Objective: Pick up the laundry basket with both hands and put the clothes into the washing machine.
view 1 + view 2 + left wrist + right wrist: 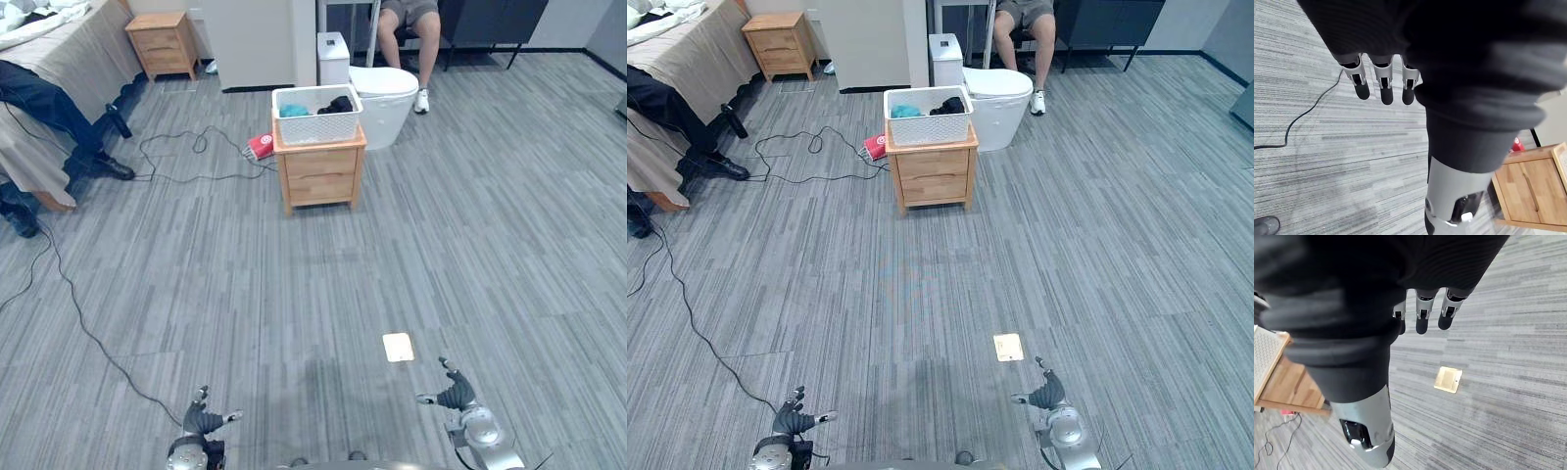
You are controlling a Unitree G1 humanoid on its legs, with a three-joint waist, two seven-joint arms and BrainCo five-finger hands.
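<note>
The white laundry basket (317, 127) stands on a small wooden cabinet (319, 178), far ahead of the fingertips of both hands and well apart from them. Inside it lie a teal cloth (293, 111) and some black clothes (339, 103). The left hand (201, 423) and the right hand (456, 397) hang low, each with fingers (1383, 84) straight and a little apart, holding nothing. A brass floor plate (398, 347) lies just ahead of the right hand's fingertips.
</note>
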